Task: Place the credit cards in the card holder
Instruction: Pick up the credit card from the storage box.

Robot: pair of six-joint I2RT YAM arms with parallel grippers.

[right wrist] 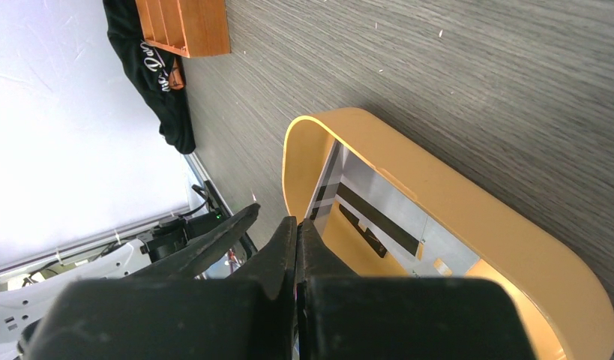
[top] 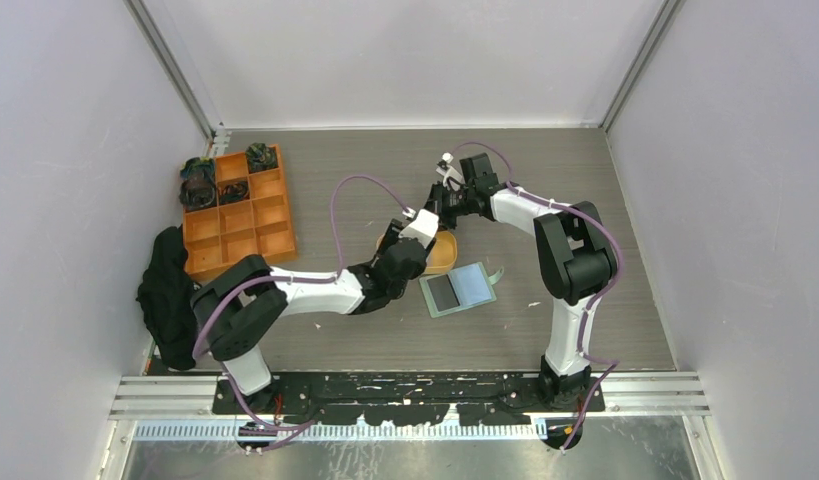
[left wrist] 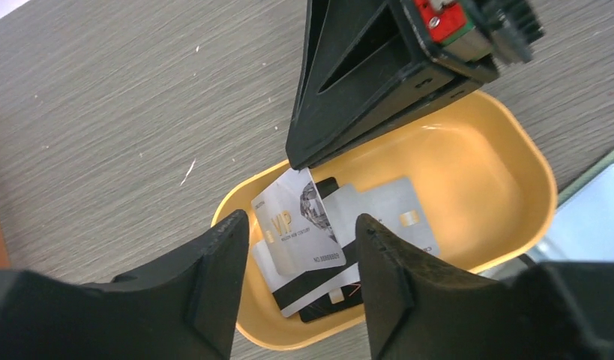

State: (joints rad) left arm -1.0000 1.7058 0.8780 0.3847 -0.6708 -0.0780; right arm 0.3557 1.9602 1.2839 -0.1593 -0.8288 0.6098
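An orange oval tray (top: 447, 264) (left wrist: 528, 150) (right wrist: 453, 202) holds several credit cards (right wrist: 386, 217): a silver VIP card (left wrist: 296, 232), a grey chip card (left wrist: 390, 206), a white striped card (left wrist: 318, 285) and a black one (left wrist: 335, 301). My right gripper (top: 447, 208) (left wrist: 295, 159) (right wrist: 296, 223) is shut, pinching the VIP card's upper corner so that the card tilts up. Over the tray's near end my left gripper (top: 430, 240) (left wrist: 302, 219) is open, one finger on each side of that card, touching nothing. The green card holder (top: 460, 290) (left wrist: 596, 217) lies open just right of the tray.
An orange grid organiser (top: 235, 215) (right wrist: 187, 26) with dark bundles in its back cells sits at the far left. A black cloth (top: 167, 295) (right wrist: 165, 82) lies beside it at the table's left edge. White walls close in the table.
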